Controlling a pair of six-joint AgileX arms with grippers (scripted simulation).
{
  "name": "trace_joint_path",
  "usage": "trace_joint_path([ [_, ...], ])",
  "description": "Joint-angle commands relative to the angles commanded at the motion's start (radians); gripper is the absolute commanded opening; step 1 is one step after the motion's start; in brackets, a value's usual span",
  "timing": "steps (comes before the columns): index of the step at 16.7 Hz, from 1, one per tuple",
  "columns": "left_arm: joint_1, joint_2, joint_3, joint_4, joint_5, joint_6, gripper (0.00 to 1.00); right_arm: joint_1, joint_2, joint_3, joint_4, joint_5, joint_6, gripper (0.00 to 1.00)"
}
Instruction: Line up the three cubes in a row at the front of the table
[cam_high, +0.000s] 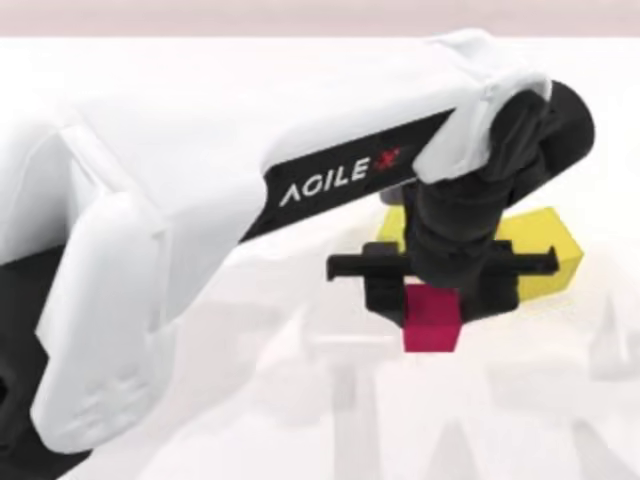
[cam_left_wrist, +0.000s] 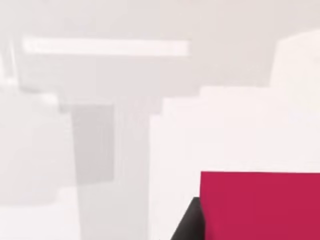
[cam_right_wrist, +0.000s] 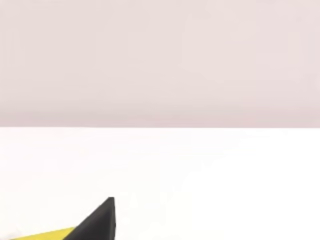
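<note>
In the top view my left arm reaches across from the left, and my left gripper (cam_high: 436, 296) hangs over the table's middle right, shut on the small magenta-red cube (cam_high: 431, 322). In the left wrist view one dark fingertip (cam_left_wrist: 192, 223) lies flush against that cube's (cam_left_wrist: 260, 205) side. Behind the gripper sits a large yellow cube (cam_high: 548, 250). A further patch of yellow cube (cam_high: 391, 226) shows past the wrist's other side, mostly hidden. My right gripper (cam_right_wrist: 100, 224) is out of the top view; its wrist view shows a dark tip and a yellow sliver (cam_right_wrist: 45, 235).
The white table (cam_high: 300, 400) stretches out in front of the cubes, with faint grey shadows on it. The left arm's white links (cam_high: 150, 250) cover the top view's left half. A pale wall lies beyond the table's far edge (cam_right_wrist: 160, 127).
</note>
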Motion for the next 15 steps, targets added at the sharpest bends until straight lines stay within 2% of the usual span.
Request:
trace_joint_path([
  [3, -0.063, -0.012, 0.004, -0.003, -0.003, -0.069, 0.00, 0.000, 0.000, 0.000, 0.000, 0.000, 0.000, 1.00],
  [9, -0.063, -0.008, -0.015, 0.015, -0.003, -0.068, 0.00, 0.000, 0.000, 0.000, 0.000, 0.000, 0.000, 1.00],
  [15, -0.064, 0.016, -0.191, 0.224, -0.003, -0.071, 0.00, 0.000, 0.000, 0.000, 0.000, 0.000, 0.000, 1.00],
])
